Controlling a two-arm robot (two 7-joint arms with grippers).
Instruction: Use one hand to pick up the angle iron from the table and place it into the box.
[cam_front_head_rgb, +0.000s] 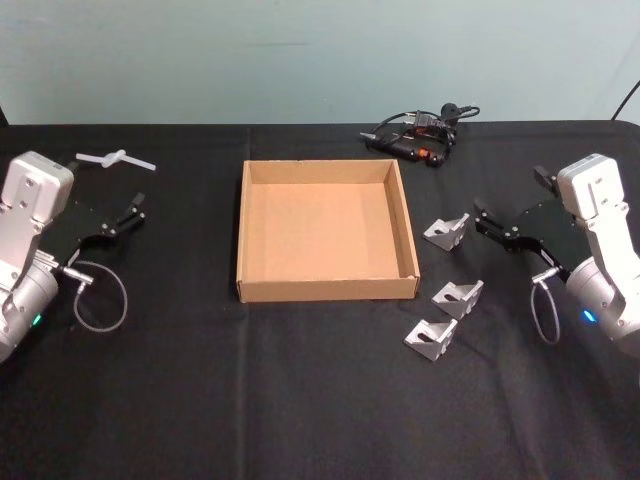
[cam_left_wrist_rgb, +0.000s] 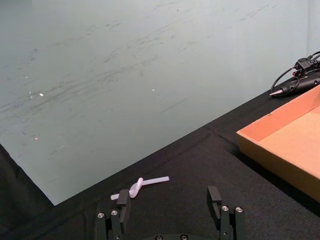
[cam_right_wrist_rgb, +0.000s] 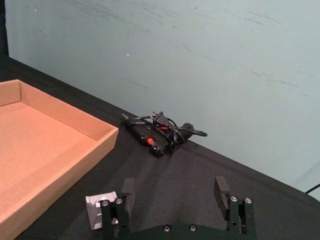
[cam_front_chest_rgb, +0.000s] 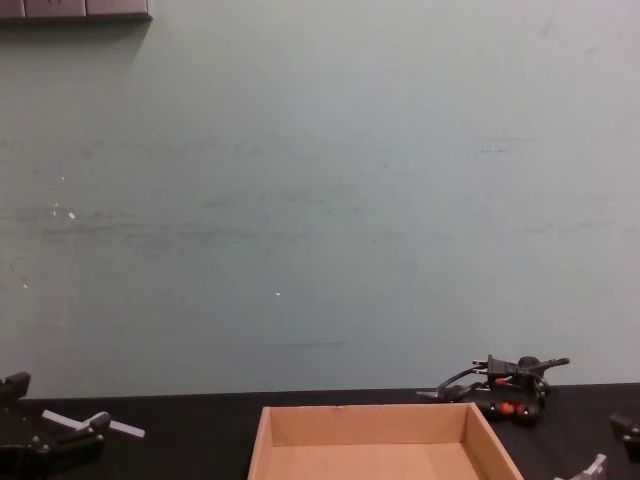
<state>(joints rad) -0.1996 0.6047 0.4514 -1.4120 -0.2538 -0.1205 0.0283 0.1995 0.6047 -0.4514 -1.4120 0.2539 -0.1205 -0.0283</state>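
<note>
Head view, left to right: left end effector (cam_front_head_rgb: 125, 215) at the left side of the black desk (cam_front_head_rgb: 300, 400), fingers spread apart. Just beyond it, a white plastic piece (cam_front_head_rgb: 115, 158) lying flat. At centre, an open-topped cardboard box (cam_front_head_rgb: 325, 290) with a bare floor. Behind its far right corner, a corded hand tool (cam_front_head_rgb: 420, 135). Right of the box, three metal brackets on the desk, apart from one another: far bracket (cam_front_head_rgb: 446, 231), middle bracket (cam_front_head_rgb: 459, 297), near bracket (cam_front_head_rgb: 432, 338). Just right of the far bracket, right end effector (cam_front_head_rgb: 512, 205), fingers spread open.
</note>
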